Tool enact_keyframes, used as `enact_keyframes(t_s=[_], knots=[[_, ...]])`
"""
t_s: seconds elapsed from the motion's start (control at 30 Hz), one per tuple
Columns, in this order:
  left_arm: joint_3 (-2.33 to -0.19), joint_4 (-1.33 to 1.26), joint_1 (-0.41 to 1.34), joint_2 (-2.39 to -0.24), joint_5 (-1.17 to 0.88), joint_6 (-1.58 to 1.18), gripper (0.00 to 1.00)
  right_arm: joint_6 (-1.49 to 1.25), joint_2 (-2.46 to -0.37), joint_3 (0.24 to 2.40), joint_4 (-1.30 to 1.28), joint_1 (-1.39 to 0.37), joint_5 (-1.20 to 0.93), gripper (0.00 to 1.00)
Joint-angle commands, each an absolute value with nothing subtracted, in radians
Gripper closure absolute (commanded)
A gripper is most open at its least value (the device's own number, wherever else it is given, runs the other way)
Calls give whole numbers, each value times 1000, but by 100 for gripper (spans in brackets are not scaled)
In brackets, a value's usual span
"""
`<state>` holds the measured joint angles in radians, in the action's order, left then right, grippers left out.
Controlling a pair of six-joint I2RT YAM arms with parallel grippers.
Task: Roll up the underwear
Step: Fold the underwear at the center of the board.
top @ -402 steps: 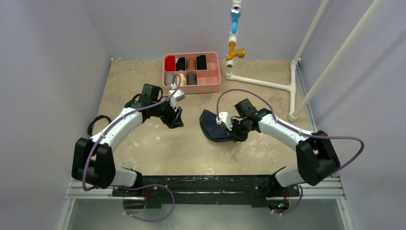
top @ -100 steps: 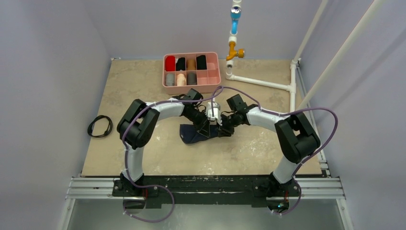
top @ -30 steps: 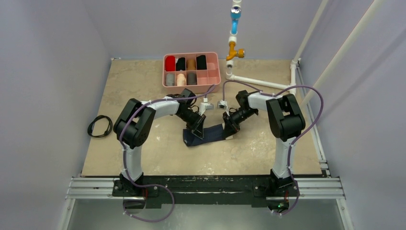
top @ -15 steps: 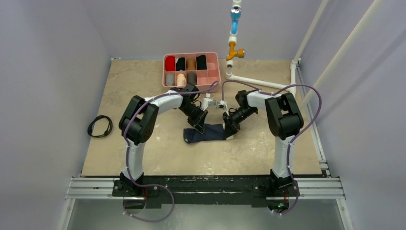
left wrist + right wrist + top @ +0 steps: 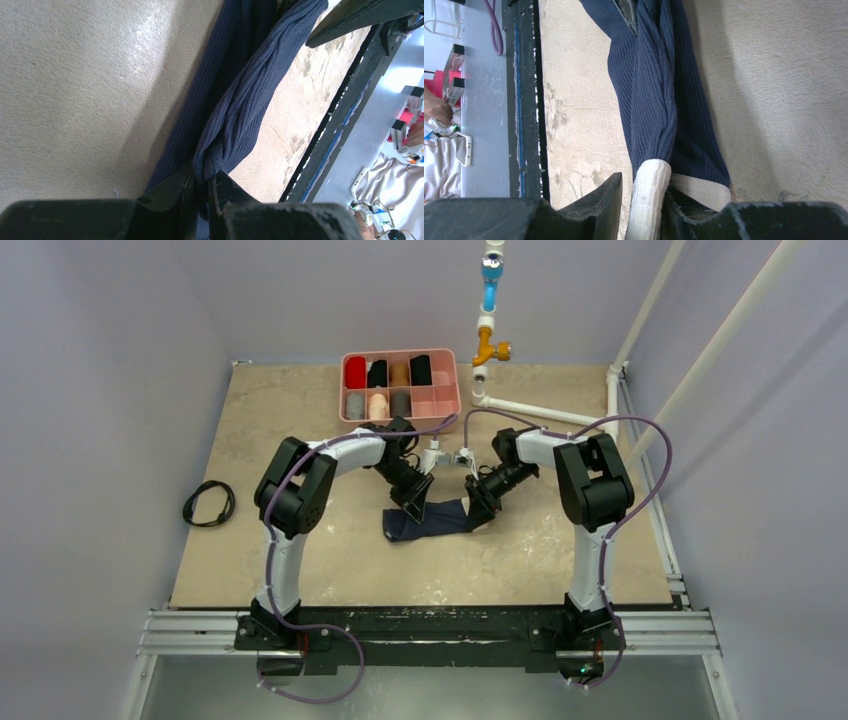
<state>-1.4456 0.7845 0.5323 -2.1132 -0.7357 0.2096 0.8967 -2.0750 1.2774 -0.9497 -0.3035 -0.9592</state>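
Beige speckled tabletop (image 5: 300, 420) holds the underwear (image 5: 432, 521) near its middle, a dark navy ribbed strip stretched between my two pincers. My left pincer (image 5: 200, 182) is pinched tight on a bunched fold short of one end. My right pincer (image 5: 641, 186) stands narrowly parted around the cream band (image 5: 650, 192) at the other end, one finger just clear of it. Beyond sits a pink tray (image 5: 400, 427) of fabric rolls. A black cable loop (image 5: 208, 503) lies far left.

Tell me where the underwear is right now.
In the top view, the underwear lies mid-table, stretched between the left gripper, pinching a fold short of one end, and the right gripper at its cream-banded end, nearer than the pink tray.
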Motion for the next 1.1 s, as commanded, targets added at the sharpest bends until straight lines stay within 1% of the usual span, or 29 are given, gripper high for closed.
enact_keyframes(t_s=[0.0, 0.17, 0.3, 0.37, 0.6, 0.8, 1.07], knots=[[-1471, 803, 533, -2126, -704, 201, 90, 903, -2116, 1278, -889, -280, -821, 68], [-1471, 790, 533, -2133, -706, 180, 90, 885, -2125, 1279, -892, -263, -835, 68], [-1462, 774, 533, -2134, -695, 163, 90, 867, -2147, 1281, -891, -256, -826, 71], [-1459, 768, 533, -2133, -691, 155, 87, 854, -2160, 1285, -891, -253, -821, 73], [-1454, 761, 531, -2119, -693, 134, 66, 818, -2188, 1293, -875, -243, -805, 79], [-1450, 776, 530, -2095, -655, 139, 57, 801, -2192, 1293, -866, -242, -795, 80], [-1417, 721, 516, -2020, -629, 118, 37, 792, -2198, 1296, -861, -240, -787, 81]])
